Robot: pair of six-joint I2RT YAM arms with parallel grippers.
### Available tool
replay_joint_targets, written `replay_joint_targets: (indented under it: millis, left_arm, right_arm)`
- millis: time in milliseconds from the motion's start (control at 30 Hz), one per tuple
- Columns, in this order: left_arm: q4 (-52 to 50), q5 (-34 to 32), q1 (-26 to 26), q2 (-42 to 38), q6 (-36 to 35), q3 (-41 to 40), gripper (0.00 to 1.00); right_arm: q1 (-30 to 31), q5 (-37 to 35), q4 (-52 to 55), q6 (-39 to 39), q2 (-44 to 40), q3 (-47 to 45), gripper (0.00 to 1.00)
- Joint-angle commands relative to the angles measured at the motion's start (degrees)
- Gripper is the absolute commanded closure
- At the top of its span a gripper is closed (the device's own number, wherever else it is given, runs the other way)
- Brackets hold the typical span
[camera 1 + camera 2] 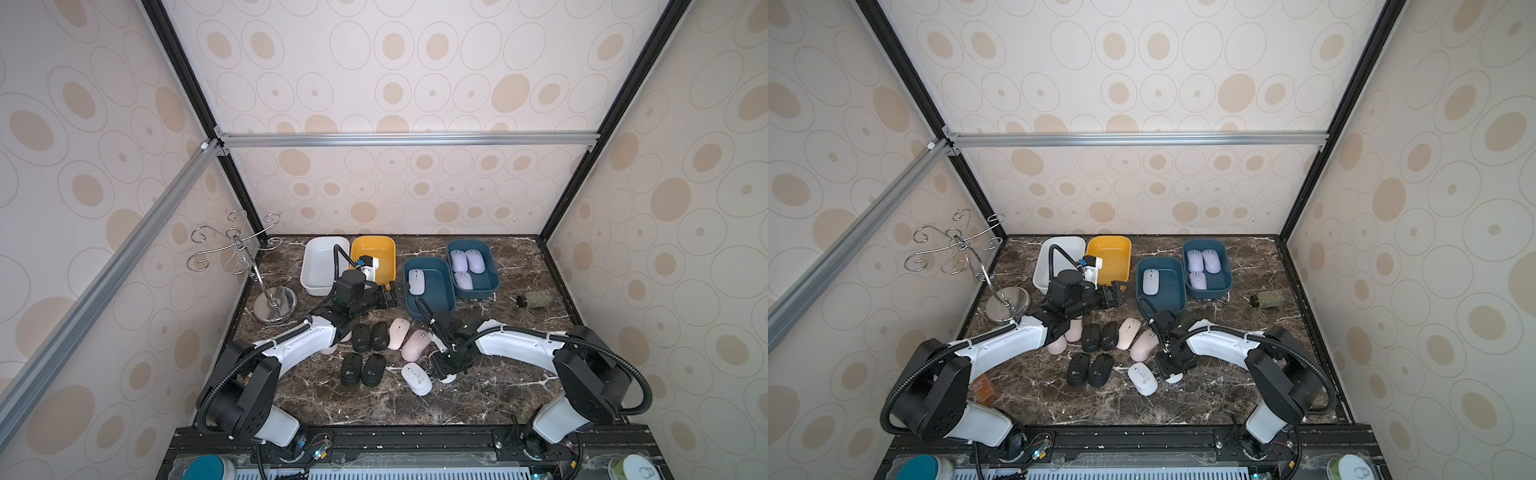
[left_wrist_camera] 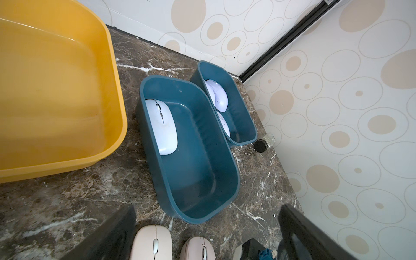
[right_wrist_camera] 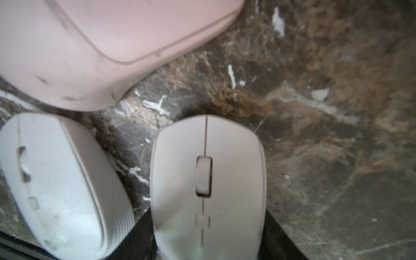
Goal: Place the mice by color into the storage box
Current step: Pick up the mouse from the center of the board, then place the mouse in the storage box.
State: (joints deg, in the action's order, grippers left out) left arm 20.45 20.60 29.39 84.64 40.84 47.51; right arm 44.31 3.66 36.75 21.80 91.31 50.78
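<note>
A white mouse [image 3: 207, 184] lies on the marble table [image 3: 315, 157] between the right gripper's [image 1: 447, 372] partly open jaws, with a finger close by each flank; whether they pinch it I cannot tell. That arm bends steeply down over it. The left gripper [image 1: 392, 296] hangs wide open and empty, the near teal box [image 2: 202, 180] just ahead of its jaws.

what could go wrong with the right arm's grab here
The white mouse between the fingers of the right gripper is smooth, so it may slip. The second white mouse lies close beside it and could get nudged. The open left gripper hovers by the nearer teal box, where this mouse likely goes, so the arms might clash.
</note>
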Motion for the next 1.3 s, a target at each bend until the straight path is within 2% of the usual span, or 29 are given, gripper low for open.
replay_joint_targets:
  millis: [0,200,400,600,767,967,1067,1267]
  left_arm:
    - [-0.52,-0.4,-0.4,-1.46,-1.22,2.06,0.0]
    - [-0.4,-2.08,-1.5,-3.34,-1.5,1.6,0.0]
    - [0.98,-4.63,-3.65,-5.66,-1.0,-0.03,0.0]
    - [1.15,-5.84,-4.86,-6.53,-1.19,-0.47,0.0]
    - [1.41,-5.52,-5.22,-7.28,-0.7,-0.43,0.0]
    - [2.13,-6.0,-5.35,-8.37,-0.57,-1.03,0.0]
    - [2.64,-4.84,-5.4,-8.26,0.24,-1.1,0.0]
    - [3.31,-3.56,-5.57,-7.75,1.17,-1.1,0.0]
  right_arm:
    - [0.31,-4.07,1.57,0.68,-2.71,0.13,0.48]
    - [0.27,-6.61,6.64,0.43,-5.53,5.26,0.49]
    - [-0.01,-11.91,9.59,-1.73,-4.09,15.36,0.5]
    - [-4.58,-13.77,7.68,-5.31,3.98,27.76,0.5]
    - [-11.2,-12.23,5.26,-5.6,14.63,38.16,0.51]
    - [-15.96,-11.45,4.64,-6.53,26.36,48.96,0.52]
    - [-17.56,-9.81,5.19,-6.95,31.07,53.77,0.52]
    - [-17.62,-12.38,10.08,-8.6,39.12,62.7,0.53]
